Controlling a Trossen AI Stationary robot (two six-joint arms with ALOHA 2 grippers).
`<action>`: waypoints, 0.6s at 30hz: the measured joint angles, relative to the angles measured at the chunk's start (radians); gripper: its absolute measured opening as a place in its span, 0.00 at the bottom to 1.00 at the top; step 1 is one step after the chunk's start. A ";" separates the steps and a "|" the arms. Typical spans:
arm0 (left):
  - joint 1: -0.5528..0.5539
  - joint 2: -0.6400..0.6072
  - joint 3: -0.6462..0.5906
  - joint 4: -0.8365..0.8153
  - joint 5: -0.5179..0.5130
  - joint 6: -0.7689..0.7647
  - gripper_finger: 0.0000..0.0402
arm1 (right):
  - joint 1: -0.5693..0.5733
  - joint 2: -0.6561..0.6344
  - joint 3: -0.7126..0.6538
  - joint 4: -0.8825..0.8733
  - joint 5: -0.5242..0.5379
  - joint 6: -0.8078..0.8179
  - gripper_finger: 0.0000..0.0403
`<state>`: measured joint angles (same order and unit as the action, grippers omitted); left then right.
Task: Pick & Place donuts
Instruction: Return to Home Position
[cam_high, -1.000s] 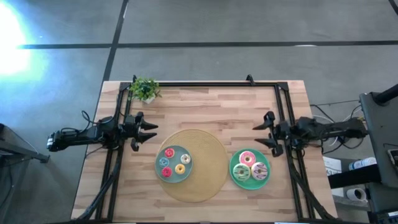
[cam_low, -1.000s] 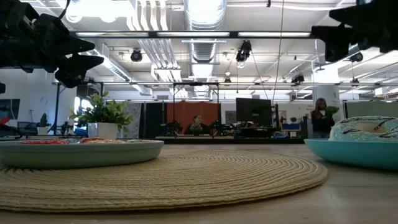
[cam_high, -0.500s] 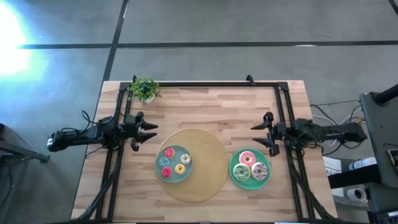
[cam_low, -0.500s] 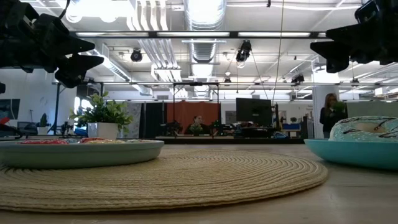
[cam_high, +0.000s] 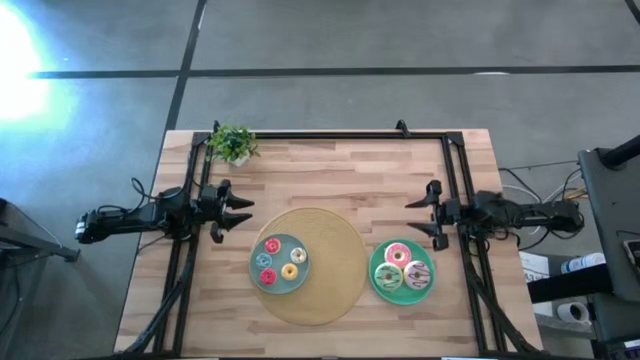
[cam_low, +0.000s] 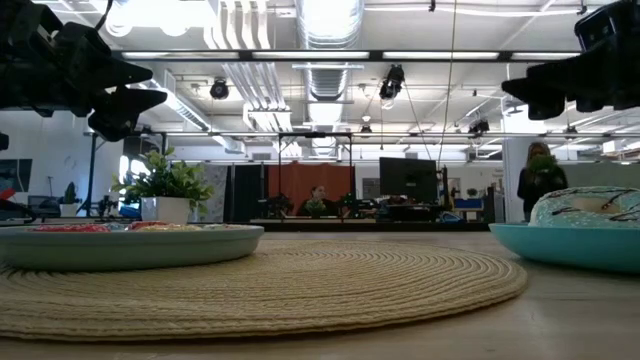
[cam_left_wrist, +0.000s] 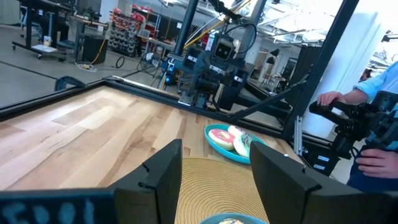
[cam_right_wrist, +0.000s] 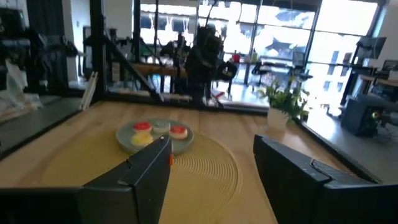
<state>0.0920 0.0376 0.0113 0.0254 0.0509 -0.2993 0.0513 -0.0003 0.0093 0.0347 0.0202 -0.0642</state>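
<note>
Five small donuts, two red, one blue, one white and one yellow (cam_high: 290, 270), lie on a grey-blue plate (cam_high: 262, 279) on a round woven mat (cam_high: 340, 270). Three larger donuts, one pink (cam_high: 397, 255), lie on a green plate (cam_high: 378, 283) at the mat's right. My left gripper (cam_high: 243, 213) hangs open and empty above the table's left side, pointing right. My right gripper (cam_high: 416, 216) hangs open and empty above the table's right side, pointing left, a little beyond the green plate. The grey-blue plate also shows in the right wrist view (cam_right_wrist: 127, 142), the green plate in the left wrist view (cam_left_wrist: 214, 140).
A small leafy plant in a white pot (cam_high: 233, 144) stands at the far left corner. A black frame (cam_high: 330, 134) runs along the table's far and side edges. Bare wood lies between the mat and the far edge. A person (cam_left_wrist: 373, 118) stands beyond the table's right side.
My right gripper has come down slightly; in the low view it sits a little lower than a second ago. A person in the room behind has walked to the right.
</note>
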 joint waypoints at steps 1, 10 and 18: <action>0.000 0.000 0.000 0.000 0.000 0.000 0.41 | 0.000 0.000 0.000 -0.019 0.000 -0.003 0.55; 0.000 0.000 0.000 0.000 0.000 0.000 0.41 | 0.001 0.000 0.000 -0.028 -0.020 -0.045 0.55; 0.000 0.000 0.000 0.000 0.000 0.000 0.41 | 0.000 0.000 0.000 -0.028 -0.021 -0.049 0.55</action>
<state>0.0918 0.0380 0.0113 0.0250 0.0509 -0.2993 0.0513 -0.0002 0.0093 0.0063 -0.0006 -0.1130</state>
